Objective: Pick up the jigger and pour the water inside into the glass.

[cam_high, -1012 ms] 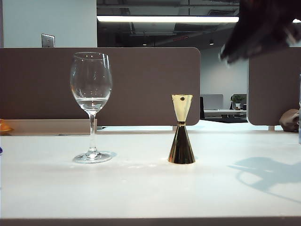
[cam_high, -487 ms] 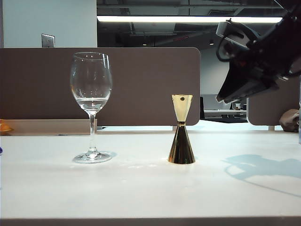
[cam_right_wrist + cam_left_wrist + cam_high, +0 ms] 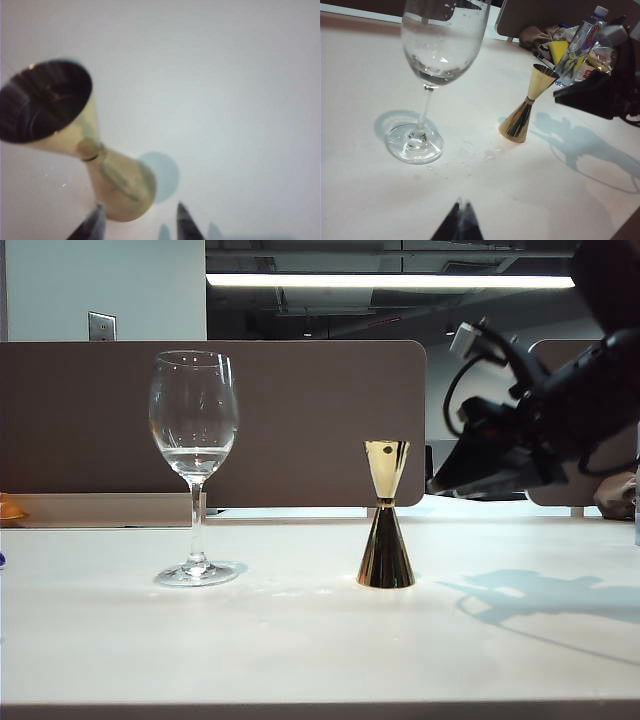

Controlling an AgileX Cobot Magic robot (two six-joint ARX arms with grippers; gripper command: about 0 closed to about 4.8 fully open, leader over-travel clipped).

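The gold jigger (image 3: pixel 386 515) stands upright mid-table; its upper cup looks dark inside and I cannot make out water in it. To its left stands the glass (image 3: pixel 194 420), with a shallow clear layer of water (image 3: pixel 195 455) in its bowl. My right gripper (image 3: pixel 432 485) hangs just right of the jigger at the height of its upper cone, not touching it. In the right wrist view the right gripper (image 3: pixel 139 212) is open, and the jigger (image 3: pixel 100 165) lies just ahead of its fingertips. My left gripper (image 3: pixel 461 205) is shut, well short of the glass (image 3: pixel 440 50) and the jigger (image 3: pixel 527 107).
Brown partition boards (image 3: pixel 300 420) run behind the table. Bottles and packets (image 3: pixel 580 45) are piled at the table's far right corner. Small water drops (image 3: pixel 490 155) lie on the tabletop near the jigger's foot. An orange object (image 3: pixel 8 508) shows at the left edge.
My right arm has come down from the top right corner and moved left, tilting toward the jigger. The glass and jigger have not moved.
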